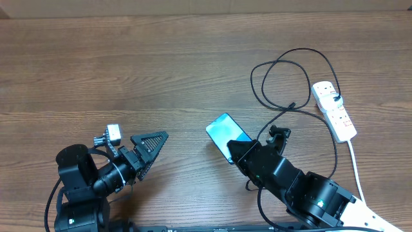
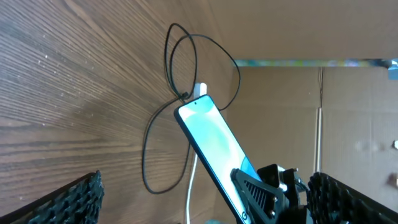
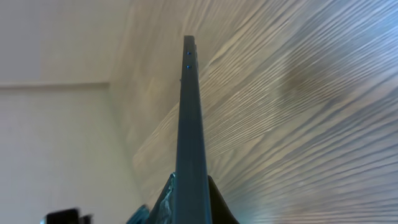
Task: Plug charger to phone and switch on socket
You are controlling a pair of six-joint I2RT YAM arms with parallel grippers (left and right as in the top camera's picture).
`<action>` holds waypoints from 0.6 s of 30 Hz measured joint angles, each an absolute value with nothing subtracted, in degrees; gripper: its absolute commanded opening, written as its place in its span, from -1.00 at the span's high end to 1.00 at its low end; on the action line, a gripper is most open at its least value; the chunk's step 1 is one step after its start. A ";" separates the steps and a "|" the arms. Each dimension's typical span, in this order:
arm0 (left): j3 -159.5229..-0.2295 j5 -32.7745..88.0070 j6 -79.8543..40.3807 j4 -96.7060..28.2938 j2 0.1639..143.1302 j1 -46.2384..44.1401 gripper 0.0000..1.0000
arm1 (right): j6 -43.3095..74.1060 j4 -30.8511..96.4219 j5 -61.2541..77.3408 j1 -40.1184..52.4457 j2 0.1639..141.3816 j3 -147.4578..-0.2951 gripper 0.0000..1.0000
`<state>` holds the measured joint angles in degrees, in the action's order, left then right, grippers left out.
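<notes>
While the right gripper is clenched on one short end of the slim rectangular smartphone with a light blue screen, the left gripper hangs released. It sits well apart from the phone, on the side away from the power strip, and its black ribbed fingers are spread to both edges of the left wrist view. From there the phone slants with its free end up and its screen facing that camera. Seen from the right wrist, the phone is edge-on, pinched at its base, with the brown wooden table behind it. It is held clear of the wood. Beyond the phone's free end, the long thin black charger cable lies in loose loops on the table, apart from the phone. Further out from the phone lies the white elongated plastic power strip, and its thick white lead trails back past the right arm. The position of its small red switches cannot be told.
</notes>
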<state>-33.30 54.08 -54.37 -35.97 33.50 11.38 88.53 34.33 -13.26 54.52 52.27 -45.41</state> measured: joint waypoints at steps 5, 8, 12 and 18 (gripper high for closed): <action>-33.30 54.50 -55.81 -35.97 33.47 11.35 -0.99 | 88.64 31.68 -12.03 54.50 52.27 -45.41 0.93; -33.30 55.44 -56.03 -35.97 33.47 11.35 -0.99 | 88.71 31.51 -11.86 54.50 52.27 -45.41 0.93; -33.30 56.62 -56.82 -35.97 33.50 11.35 -0.99 | 88.71 31.83 -11.77 54.50 52.27 -45.41 0.93; -33.30 56.82 -57.06 -35.97 33.47 11.35 -0.99 | 88.71 32.60 -11.86 54.52 52.36 -45.41 0.93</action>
<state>-33.30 56.82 -57.06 -35.97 33.47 11.35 88.71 32.60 -11.86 54.52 52.36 -45.41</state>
